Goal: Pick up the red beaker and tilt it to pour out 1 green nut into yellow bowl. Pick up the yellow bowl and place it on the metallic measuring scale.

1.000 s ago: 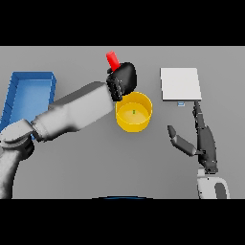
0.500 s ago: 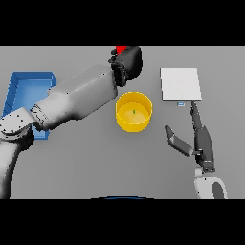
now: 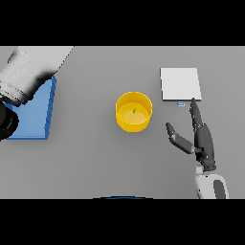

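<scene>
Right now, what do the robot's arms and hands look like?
The right robot hand is dark grey, with slim jointed fingers and a thumb, on a white wrist with a grey panel. The left arm is a thick, smooth, white-to-grey cylinder with a black part below it. No cables or markings show.

My left arm [image 3: 26,72] covers part of the blue tray [image 3: 33,119]; my left hand lies outside the frame.

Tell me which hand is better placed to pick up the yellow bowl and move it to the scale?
The right hand. It is open beside the yellow bowl, just below the metallic scale. Only the left arm's forearm shows, far off over the blue tray.
</scene>
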`<state>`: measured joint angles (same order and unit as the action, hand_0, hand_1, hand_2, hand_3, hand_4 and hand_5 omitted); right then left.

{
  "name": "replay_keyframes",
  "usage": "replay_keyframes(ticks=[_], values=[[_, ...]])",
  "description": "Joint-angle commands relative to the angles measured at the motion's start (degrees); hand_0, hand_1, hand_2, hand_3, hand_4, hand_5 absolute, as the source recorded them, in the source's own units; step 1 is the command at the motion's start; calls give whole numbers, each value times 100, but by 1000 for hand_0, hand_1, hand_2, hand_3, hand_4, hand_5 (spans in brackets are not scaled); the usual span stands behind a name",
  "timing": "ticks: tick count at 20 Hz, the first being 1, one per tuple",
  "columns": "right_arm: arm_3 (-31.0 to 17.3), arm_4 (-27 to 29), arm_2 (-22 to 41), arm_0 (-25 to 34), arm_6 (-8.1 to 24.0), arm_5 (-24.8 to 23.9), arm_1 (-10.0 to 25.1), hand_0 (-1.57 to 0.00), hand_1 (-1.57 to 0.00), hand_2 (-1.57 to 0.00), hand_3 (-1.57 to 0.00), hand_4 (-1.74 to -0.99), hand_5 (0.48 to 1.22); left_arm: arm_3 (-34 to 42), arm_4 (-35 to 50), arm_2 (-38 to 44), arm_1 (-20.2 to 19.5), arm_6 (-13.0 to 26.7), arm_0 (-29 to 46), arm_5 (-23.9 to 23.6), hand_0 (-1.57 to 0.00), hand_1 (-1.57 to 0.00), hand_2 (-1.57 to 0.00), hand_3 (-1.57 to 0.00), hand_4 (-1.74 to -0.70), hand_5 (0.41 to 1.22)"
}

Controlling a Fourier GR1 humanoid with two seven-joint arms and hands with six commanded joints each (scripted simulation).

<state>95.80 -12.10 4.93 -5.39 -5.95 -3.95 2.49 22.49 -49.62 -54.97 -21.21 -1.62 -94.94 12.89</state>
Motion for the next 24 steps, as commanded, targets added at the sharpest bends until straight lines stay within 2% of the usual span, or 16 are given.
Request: replay_keyframes(ticks=[1,2,3,7,8,9,10,13,14,19,20,21,22,24], values=[[-52,29,-10,38,13,14,-8,1,1,1,1,-1199,594,-195,331,331,-124,145,68,-119,-1571,-1571,-1548,-1379,-1727,1221],[-51,67,-45,51,-23,54,53,1,1,1,1,-1209,593,-384,652,631,-220,436,134,-170,-1571,-1571,-1553,-1365,-1729,1221],[-53,110,-46,-17,-150,100,67,1,1,1,1,-1222,592,-500,999,921,-338,556,240,-282,-1571,-1571,-1556,-1360,-1732,1221],[-143,117,-22,33,-296,127,50,1,1,1,1,-1220,587,-527,2217,1802,-918,662,844,-867,-1571,-1571,-1565,-1410,-1737,1221],[-115,109,-18,-17,-326,147,89,1,1,1,1,-1222,586,-443,2508,1997,-1110,578,1035,-1004,-1571,-1571,-1566,-1426,-1738,1221],[-106,86,-14,-4,-334,132,98,1,1,1,1,-1226,587,-334,2793,2178,-1244,709,1254,-1137,-1571,-1571,-1567,-1428,-1739,1221],[-138,38,-11,49,-335,124,136,1,1,1,1,-1223,591,-150,2994,2272,-1357,1015,1474,-1264,-1571,-1571,-1568,-1414,-1739,1221],[-191,45,-15,20,-336,171,188,1,1,1,1,-1212,604,530,3709,2646,-1671,1547,2347,-1987,-1571,-1571,-1569,-1446,-1740,1221],[-201,22,-16,54,-285,181,225,1,1,1,1,-1212,610,849,3924,2721,-1795,1700,2707,-2136,-1571,-1571,-1570,-1445,-1740,1221],[-190,-130,88,58,-238,199,261,1,1,1,1,-1206,653,2798,4628,2761,-2221,2971,4412,-3075,-1571,-1571,-1571,-1450,-1741,1221],[-89,-155,114,-18,-275,192,266,1,1,1,1,-1206,657,3132,4713,2737,-2284,3105,4721,-3258,-1571,-1571,-1571,-1450,-1741,1221],[-146,-137,104,27,-174,197,248,1,1,1,1,-1210,660,3491,4786,2706,-2393,3272,4994,-3379,-1571,-1571,-1571,-1452,-1741,1221],[-63,-142,117,-21,-245,199,260,1,1,1,1,-1215,664,3660,4838,2670,-2425,3373,5248,-3527,-1571,-1571,-1571,-1449,-1741,1221],[-163,-126,86,125,-122,164,226,1,1,1,1,-1218,664,3821,4960,2616,-2407,3549,5538,-3723,-1571,-1571,-1571,-1450,-1741,1221]])
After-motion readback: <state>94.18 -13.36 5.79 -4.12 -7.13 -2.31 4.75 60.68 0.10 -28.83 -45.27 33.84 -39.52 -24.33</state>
